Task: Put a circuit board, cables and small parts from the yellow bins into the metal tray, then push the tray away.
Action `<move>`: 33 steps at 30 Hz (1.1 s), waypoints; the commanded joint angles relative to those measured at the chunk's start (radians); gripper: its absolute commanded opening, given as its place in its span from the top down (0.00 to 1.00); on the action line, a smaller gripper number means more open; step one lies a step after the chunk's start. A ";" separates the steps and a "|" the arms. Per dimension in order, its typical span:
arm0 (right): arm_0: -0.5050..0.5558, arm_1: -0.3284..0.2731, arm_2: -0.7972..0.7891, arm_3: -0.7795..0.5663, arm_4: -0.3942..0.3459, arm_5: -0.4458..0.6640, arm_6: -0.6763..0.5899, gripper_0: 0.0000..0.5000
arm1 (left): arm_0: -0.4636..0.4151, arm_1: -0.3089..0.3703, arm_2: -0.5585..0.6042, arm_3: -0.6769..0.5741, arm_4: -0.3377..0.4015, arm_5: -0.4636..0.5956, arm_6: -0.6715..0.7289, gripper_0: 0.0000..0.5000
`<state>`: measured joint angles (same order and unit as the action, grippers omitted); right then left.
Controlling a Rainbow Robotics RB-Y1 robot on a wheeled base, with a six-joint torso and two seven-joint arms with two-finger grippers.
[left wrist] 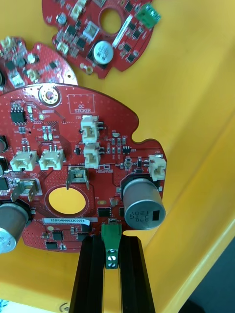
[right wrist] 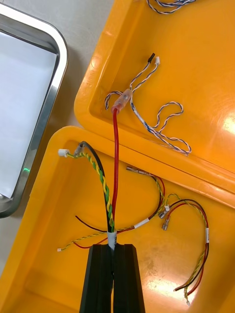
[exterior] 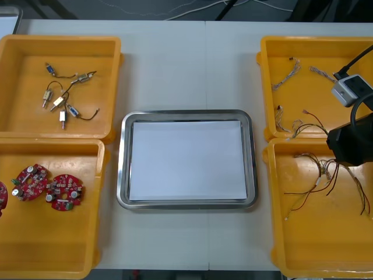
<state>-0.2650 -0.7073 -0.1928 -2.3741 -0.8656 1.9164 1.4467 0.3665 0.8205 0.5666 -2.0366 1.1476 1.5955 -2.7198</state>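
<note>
A: At the centre of the table (exterior: 186, 64), does the metal tray (exterior: 186, 160) hold anything?

B: Nothing yet. At 8 o'clock the left gripper (left wrist: 111, 243) pinches a circuit board (left wrist: 73, 146); at 4 o'clock the right gripper (right wrist: 113, 249) pinches a red and yellow cable (right wrist: 116, 159). Placing and pushing remain.

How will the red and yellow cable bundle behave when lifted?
Probably floppy: the red and yellow cable bundle curves loosely out of the right gripper. Likely light: thin wires. It may snag: its red end crosses the yellow bin wall onto a twisted blue and white cable.
</note>
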 commanded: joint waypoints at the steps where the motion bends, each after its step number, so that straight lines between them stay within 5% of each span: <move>1: -0.023 -0.037 -0.025 -0.007 -0.006 0.003 0.012 1.00 | -0.070 0.054 0.024 -0.040 -0.009 0.058 0.227 1.00; 20: -0.023 -0.037 -0.025 -0.007 -0.006 0.003 0.012 1.00 | -0.241 0.057 -0.099 -0.264 -0.135 0.259 0.914 1.00; 33: -0.023 -0.037 -0.025 -0.007 -0.006 0.003 0.012 1.00 | -0.322 0.057 -0.197 -0.352 -0.147 0.319 1.186 1.00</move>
<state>-0.2653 -0.7091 -0.1928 -2.3729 -0.8656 1.9165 1.4467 0.0925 0.8345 0.3957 -2.3495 1.0108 1.8919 -1.6272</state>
